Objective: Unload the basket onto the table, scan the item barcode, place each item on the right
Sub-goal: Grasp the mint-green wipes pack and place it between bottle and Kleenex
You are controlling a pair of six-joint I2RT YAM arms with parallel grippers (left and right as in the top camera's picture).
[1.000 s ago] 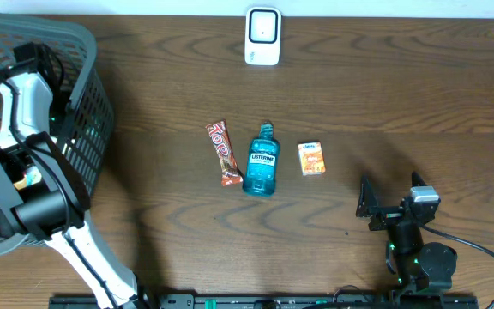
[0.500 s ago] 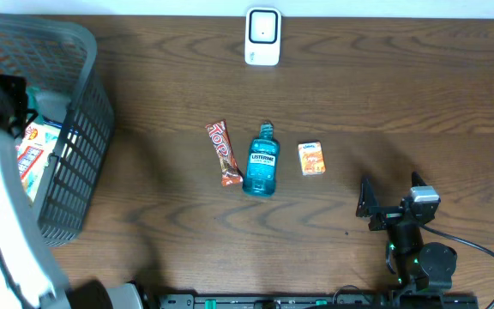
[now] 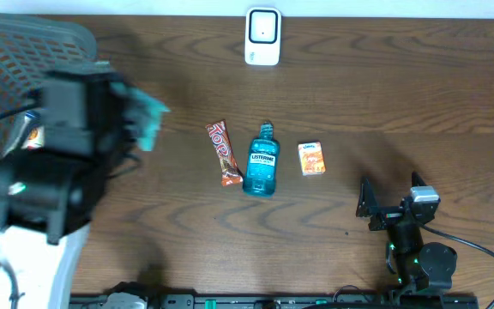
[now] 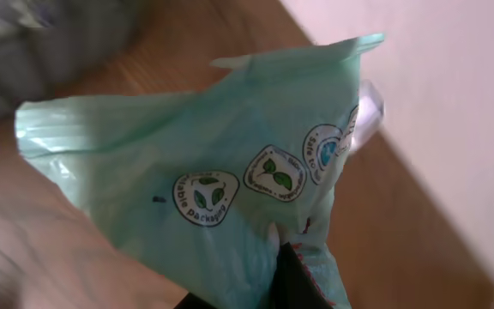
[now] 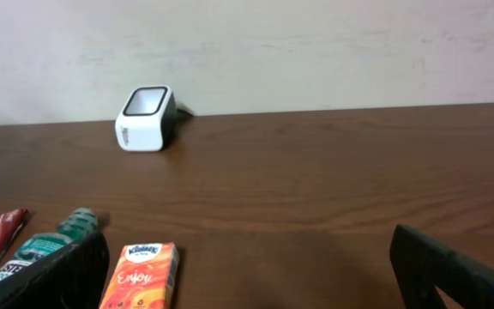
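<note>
Left hand (image 4: 288, 268) clenched on green film pouch (image 4: 213, 163): thin, crinkly, round printed seals. It's at 9 o'clock, beside plastic mesh basket (image 3: 24, 34). Right hand (image 3: 390, 202) released, empty, 5 o'clock. Boxy white scanner (image 3: 262, 36) at 12 o'clock on wood-grain worktop (image 3: 401, 103).

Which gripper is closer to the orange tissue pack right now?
Right. Right gripper, open, sits just near-side and right of the tissue pack; left gripper, shut on a green packet, is farther off by the basket.

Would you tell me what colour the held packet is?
The packet is pale green, clearest in the left wrist view.
</note>
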